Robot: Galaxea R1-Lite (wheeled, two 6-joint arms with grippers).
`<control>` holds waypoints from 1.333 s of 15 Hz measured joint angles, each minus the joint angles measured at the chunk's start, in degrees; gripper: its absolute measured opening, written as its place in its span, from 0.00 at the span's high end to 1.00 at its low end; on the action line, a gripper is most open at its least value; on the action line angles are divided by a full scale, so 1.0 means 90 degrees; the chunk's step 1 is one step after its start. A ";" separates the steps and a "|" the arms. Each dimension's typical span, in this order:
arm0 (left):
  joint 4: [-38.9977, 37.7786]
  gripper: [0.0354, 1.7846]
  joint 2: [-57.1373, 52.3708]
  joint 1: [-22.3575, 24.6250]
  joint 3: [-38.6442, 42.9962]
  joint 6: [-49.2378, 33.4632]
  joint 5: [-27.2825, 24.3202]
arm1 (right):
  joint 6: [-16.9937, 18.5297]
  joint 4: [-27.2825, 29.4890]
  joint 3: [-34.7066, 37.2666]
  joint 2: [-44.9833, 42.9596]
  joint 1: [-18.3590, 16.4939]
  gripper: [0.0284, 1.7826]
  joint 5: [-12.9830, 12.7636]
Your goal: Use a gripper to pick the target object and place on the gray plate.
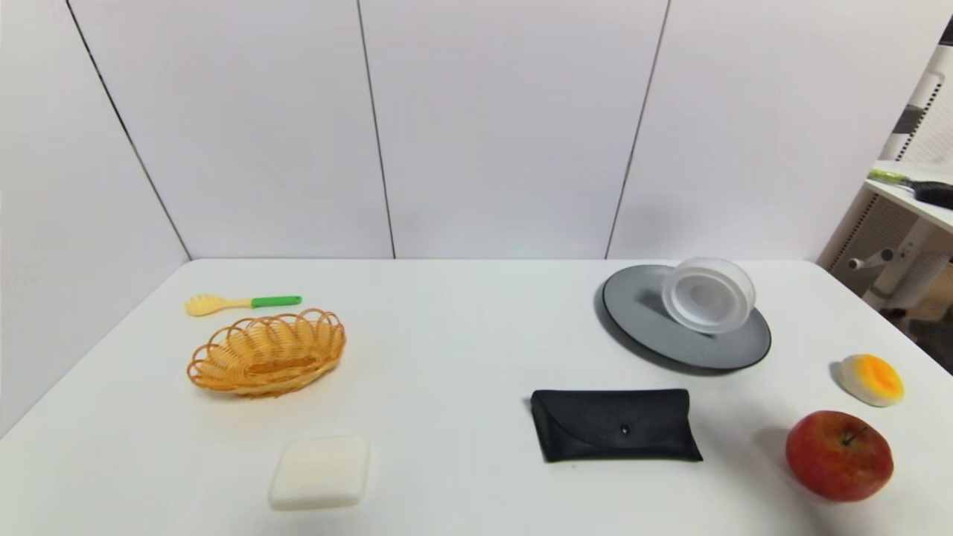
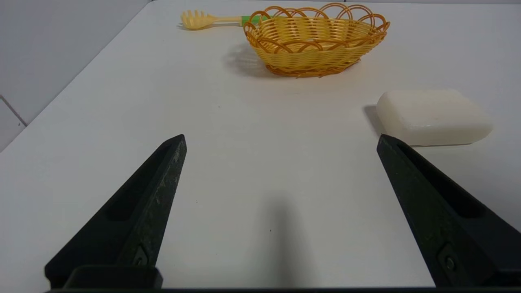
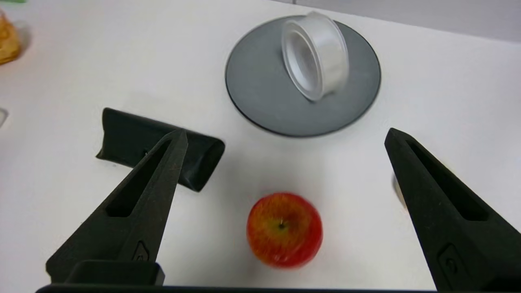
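Since the translucent white plastic container (image 1: 708, 295) rests tilted on the matte gray round plate (image 1: 655, 331) — roll-off risk; right tool (image 3: 285, 136) and left tool (image 2: 281, 138) wide open, empty.

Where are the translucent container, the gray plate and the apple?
translucent container (image 1: 707, 295), head view, ringed base facing the camera.
gray plate (image 1: 648, 321), head view, bare surface left of the container.
apple (image 3: 284, 230), right wrist view, red skin near the stem.
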 joint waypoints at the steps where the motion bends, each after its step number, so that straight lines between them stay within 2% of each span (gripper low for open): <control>1: 0.0000 0.06 0.0000 0.0000 0.0000 0.0000 0.0003 | 0.0244 -0.0135 0.0351 -0.0389 0.0165 0.06 -0.0429; 3: -0.0003 0.06 0.0000 0.0000 0.0000 0.0000 0.0003 | 0.0547 -0.0656 0.1096 -0.1088 0.0588 0.05 -0.1154; 6: 0.0000 0.06 0.0000 0.0000 0.0000 0.0000 0.0004 | 0.1016 -0.1635 0.2324 -0.2217 0.1433 0.05 -0.2433; 7: -0.0003 0.06 0.0000 0.0000 0.0000 0.0000 0.0000 | 0.1081 -0.1880 0.2670 -0.2574 0.1624 0.05 -0.2664; 8: -0.0003 0.06 0.0000 0.0000 0.0000 0.0000 0.0003 | 0.1115 -0.2075 0.3016 -0.2943 0.1768 0.05 -0.2775; 13: -0.0003 0.06 0.0000 0.0000 0.0000 0.0000 0.0000 | 0.1184 -0.2453 0.4452 -0.4727 0.2533 0.05 -0.2889; 17: -0.0003 0.06 0.0000 0.0000 0.0000 0.0000 0.0003 | 0.1191 -0.2548 0.5096 -0.5753 0.2681 0.05 -0.3087; 18: -0.0003 0.06 0.0000 0.0000 0.0000 0.0000 0.0000 | 0.1206 -0.2510 0.5148 -0.5967 0.2681 0.05 -0.3235; 19: -0.0003 0.06 0.0000 0.0000 0.0000 0.0003 0.0000 | 0.1203 -0.2412 0.5173 -0.6120 0.2681 0.05 -0.3511; 20: 0.0000 0.06 0.0000 0.0000 0.0000 0.0000 0.0003 | 0.1246 -0.2165 0.5195 -0.6231 0.2681 0.05 -0.3936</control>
